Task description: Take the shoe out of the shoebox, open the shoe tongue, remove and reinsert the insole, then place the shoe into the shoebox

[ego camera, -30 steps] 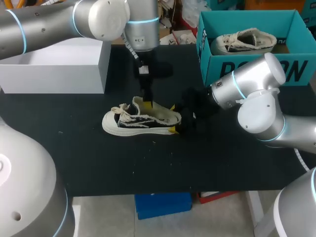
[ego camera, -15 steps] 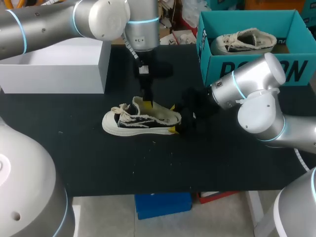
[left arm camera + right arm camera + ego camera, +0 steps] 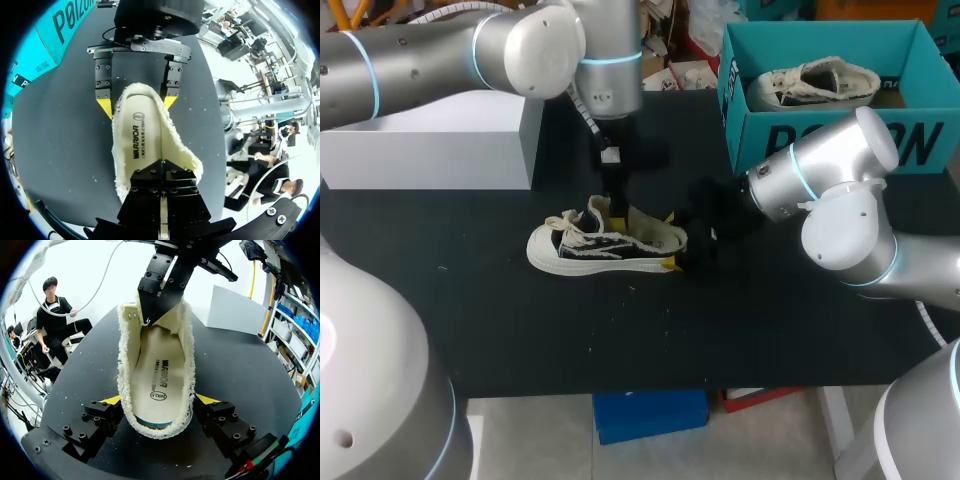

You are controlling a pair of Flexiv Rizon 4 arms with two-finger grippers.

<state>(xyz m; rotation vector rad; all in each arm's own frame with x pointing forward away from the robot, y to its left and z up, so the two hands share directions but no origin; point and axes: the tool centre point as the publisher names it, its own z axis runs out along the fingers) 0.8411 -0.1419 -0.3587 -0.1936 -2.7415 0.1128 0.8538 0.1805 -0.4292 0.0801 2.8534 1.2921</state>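
Shoe (image 3: 605, 243) looks light and soft, its canvas floppy. Left jaws pinch the tongue (image 3: 179, 320); right jaws clamp the stiffer heel (image 3: 155, 430).

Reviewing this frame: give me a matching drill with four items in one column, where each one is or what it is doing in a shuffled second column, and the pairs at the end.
1. black shoe
2. cream shoe
3. left end effector
4. right end effector

A. inside the teal shoebox
B. shut on the black shoe's heel from both sides
C. standing on its sole on the table
D. pinching the black shoe's tongue

Pairs: 1-C; 2-A; 3-D; 4-B
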